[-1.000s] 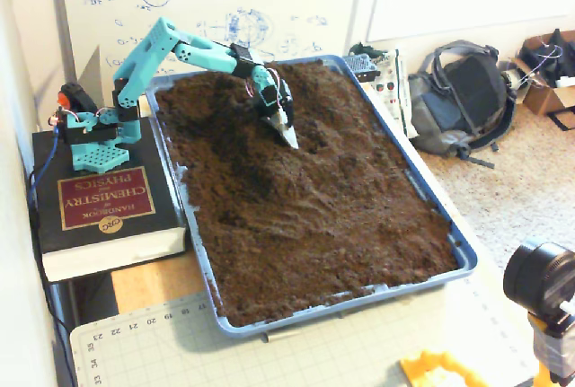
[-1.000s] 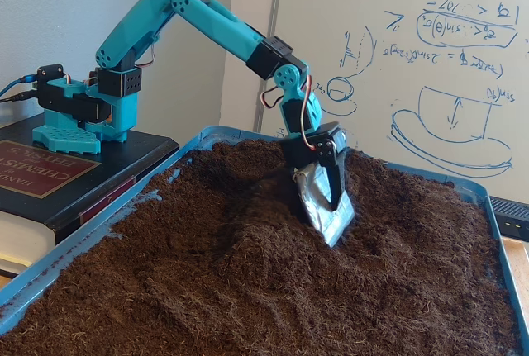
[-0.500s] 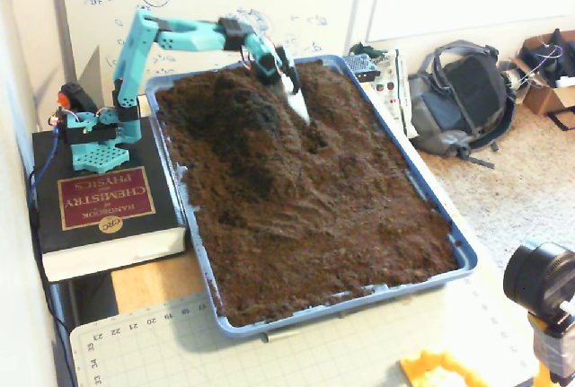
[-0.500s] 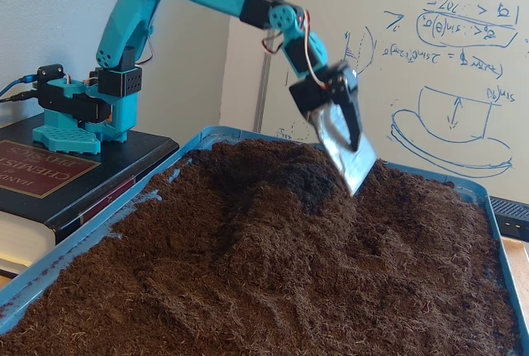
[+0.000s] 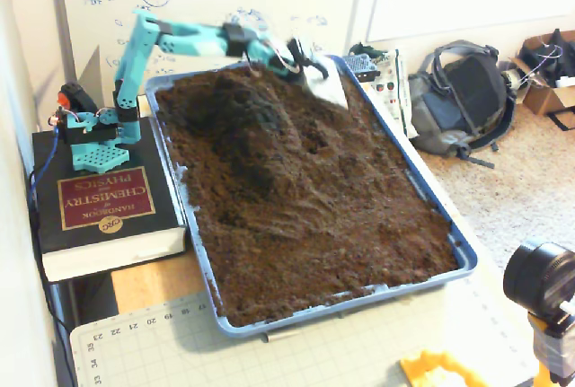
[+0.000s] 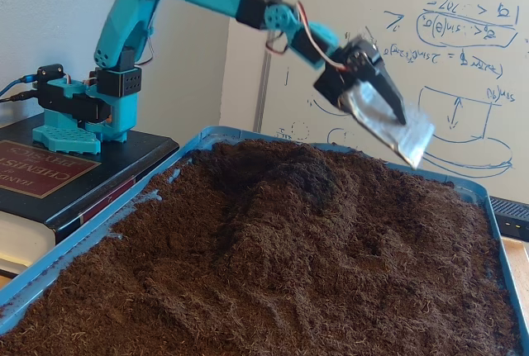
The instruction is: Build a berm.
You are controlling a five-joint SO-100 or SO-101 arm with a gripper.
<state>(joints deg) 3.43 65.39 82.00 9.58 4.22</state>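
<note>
The berm (image 5: pixel 244 127) is a lumpy dark ridge of soil in the far left part of the blue tray (image 5: pixel 464 252), running toward the near side. In the low fixed view the berm (image 6: pixel 277 187) rises at the centre back of the tray (image 6: pixel 83 236). My teal arm reaches over it from the left. The gripper (image 5: pixel 331 89) carries a silver blade and hangs in the air beyond the ridge, above the tray's far edge. From the low side the gripper (image 6: pixel 409 137) shows its black jaw lying against the blade, shut, clear of the soil.
Flatter raked soil fills the rest of the tray. The arm's base stands on a thick black book (image 5: pixel 99 203) left of the tray. A backpack (image 5: pixel 463 95) lies at the right, a camera lens (image 5: pixel 539 279) at the near right, a cutting mat (image 5: pixel 180 342) in front.
The gripper rose out of the soil beside the ridge and swung up and to the right, its blade now tilted flatter in the air over the tray's far edge.
</note>
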